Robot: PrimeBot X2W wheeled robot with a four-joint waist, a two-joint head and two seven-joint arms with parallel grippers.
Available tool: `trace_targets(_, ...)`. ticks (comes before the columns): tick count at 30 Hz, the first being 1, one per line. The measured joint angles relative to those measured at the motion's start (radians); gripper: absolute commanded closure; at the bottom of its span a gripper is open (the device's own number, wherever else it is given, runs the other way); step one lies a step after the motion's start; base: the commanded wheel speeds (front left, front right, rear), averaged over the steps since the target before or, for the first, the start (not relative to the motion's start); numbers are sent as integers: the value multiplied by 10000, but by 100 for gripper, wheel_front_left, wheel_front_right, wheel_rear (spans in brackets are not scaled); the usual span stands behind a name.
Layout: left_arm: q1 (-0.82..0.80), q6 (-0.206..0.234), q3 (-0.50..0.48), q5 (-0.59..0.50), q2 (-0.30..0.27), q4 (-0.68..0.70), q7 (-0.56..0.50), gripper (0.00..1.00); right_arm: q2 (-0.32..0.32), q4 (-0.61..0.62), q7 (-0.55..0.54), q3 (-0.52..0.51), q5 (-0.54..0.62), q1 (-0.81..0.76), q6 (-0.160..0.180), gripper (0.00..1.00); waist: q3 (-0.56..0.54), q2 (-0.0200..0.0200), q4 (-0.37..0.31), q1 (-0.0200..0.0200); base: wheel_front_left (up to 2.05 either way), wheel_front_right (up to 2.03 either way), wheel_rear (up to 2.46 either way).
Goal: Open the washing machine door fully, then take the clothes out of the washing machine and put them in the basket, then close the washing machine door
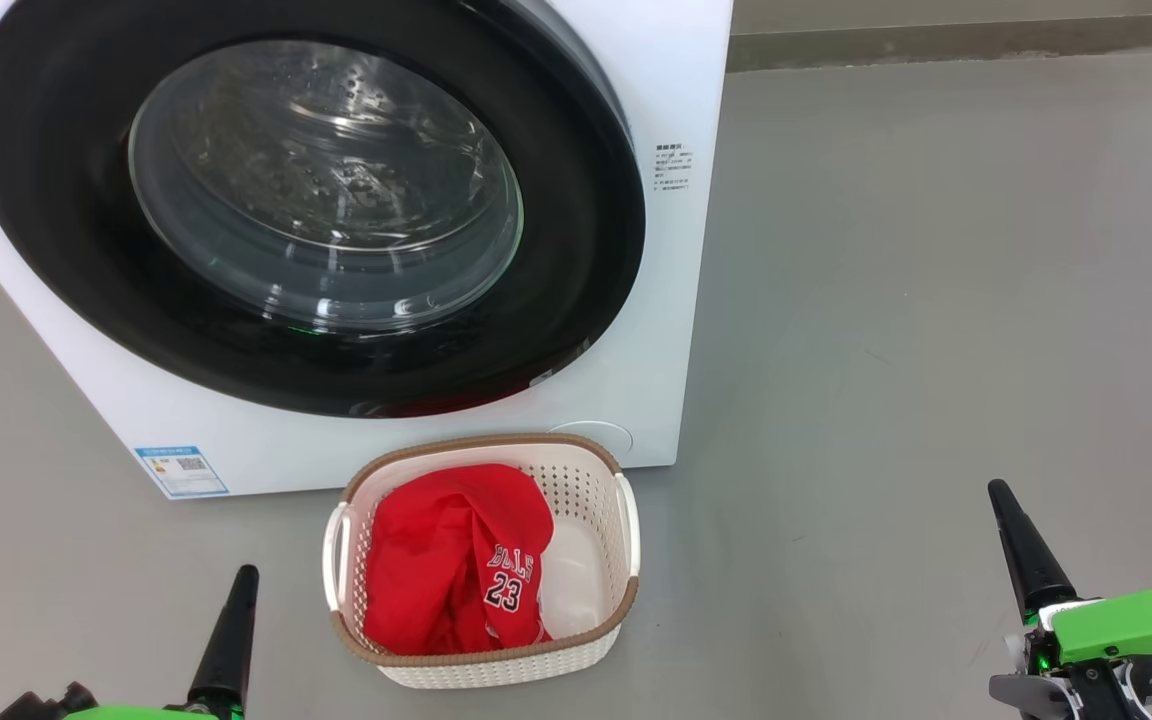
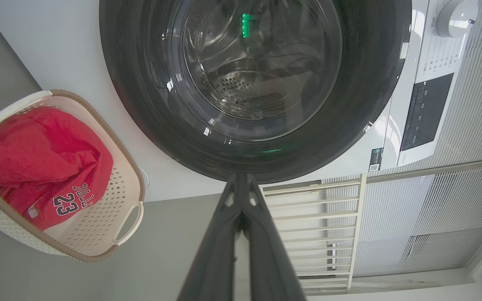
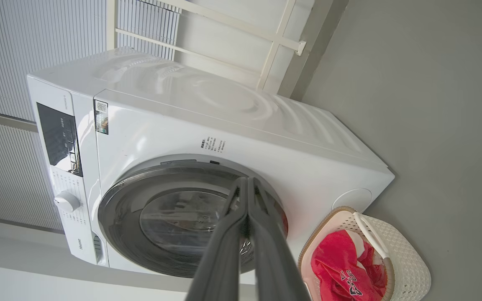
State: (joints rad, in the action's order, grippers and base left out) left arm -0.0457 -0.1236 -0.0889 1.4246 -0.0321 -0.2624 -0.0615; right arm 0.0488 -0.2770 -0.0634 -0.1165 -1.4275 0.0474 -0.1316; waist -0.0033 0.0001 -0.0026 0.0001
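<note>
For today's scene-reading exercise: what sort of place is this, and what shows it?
Probably a laundry area: a front-loading washing machine, a basket holding red clothes before it, and a grey floor.

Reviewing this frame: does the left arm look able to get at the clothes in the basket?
Probably yes: bare floor lies between the left gripper and the open-topped basket, clothes exposed on top.

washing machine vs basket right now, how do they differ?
The washing machine is a big smooth white box; the basket is small, cream, perforated and brown-rimmed. The washing machine is closed by its door, the drum behind it looking empty; the basket is open-topped and holds the clothes. Both stand on the grey floor.
</note>
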Motion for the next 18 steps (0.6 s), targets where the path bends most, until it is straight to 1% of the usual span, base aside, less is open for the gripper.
trace_targets(14,-224,-2,10,1647,-4,-31,-441,100,-36,8,-435,-90,-1567,171,2,100,61,0,25,0,0,0,0)
trace_targets(18,-224,-2,12,1772,-6,-33,-485,100,-50,31,-441,-104,-1756,199,2,100,64,0,26,0,0,0,0)
